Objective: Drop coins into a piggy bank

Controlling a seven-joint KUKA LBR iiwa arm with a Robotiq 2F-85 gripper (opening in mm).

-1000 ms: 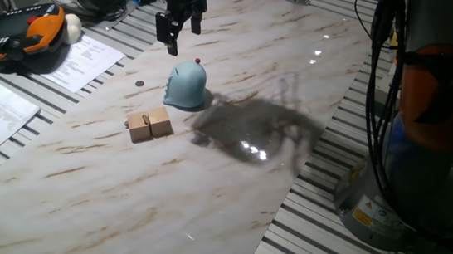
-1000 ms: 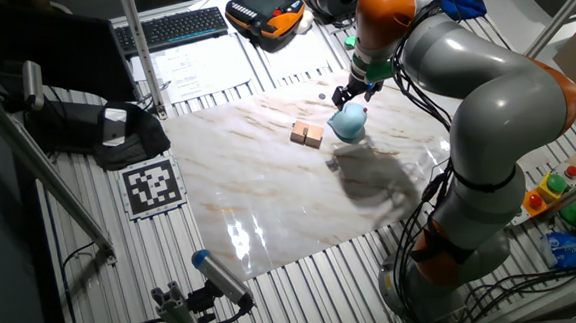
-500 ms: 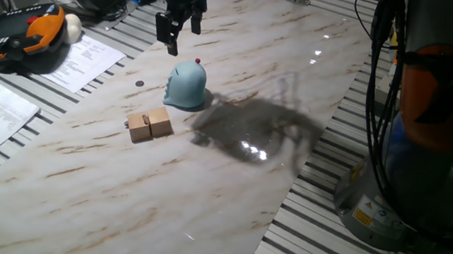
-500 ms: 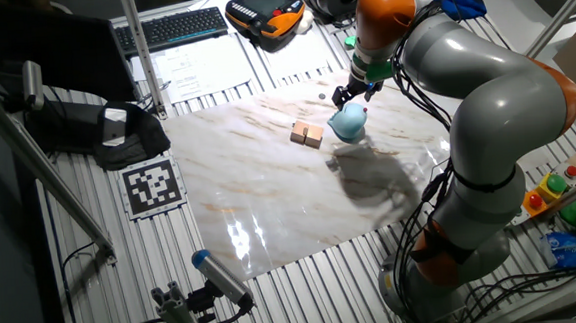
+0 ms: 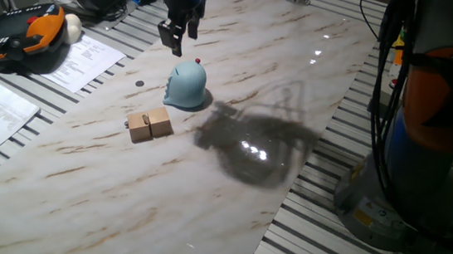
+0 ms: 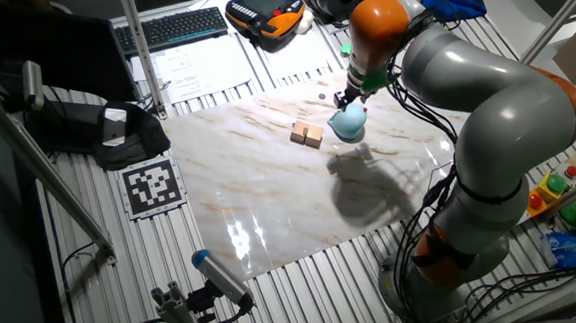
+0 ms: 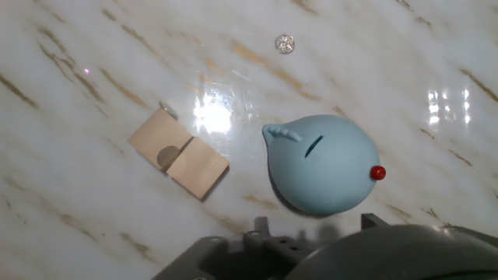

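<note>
- Hand view: piggy bank (image 7: 323, 163) sits on the desk (image 7: 93, 225) directly below the fingers, slot running diagonally; a coin (image 7: 285, 43) lies apart beyond it.
- Fingers (image 5: 173, 37) hover just above-left of the bank; clenched or released, I cannot tell.

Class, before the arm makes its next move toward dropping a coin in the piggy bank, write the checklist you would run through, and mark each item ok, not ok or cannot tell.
1. Piggy bank upright, slot facing up: ok.
2. A coin lies in plain sight on the marble table: ok.
3. Another coin rests on the wooden blocks, at their seam: ok.
4. Gripper above the table, touching nothing: ok.
5. Gripper holding a coin: cannot tell.
6. Gripper lined up over the slot: not ok, it hangs off to one side of the bank.
</note>
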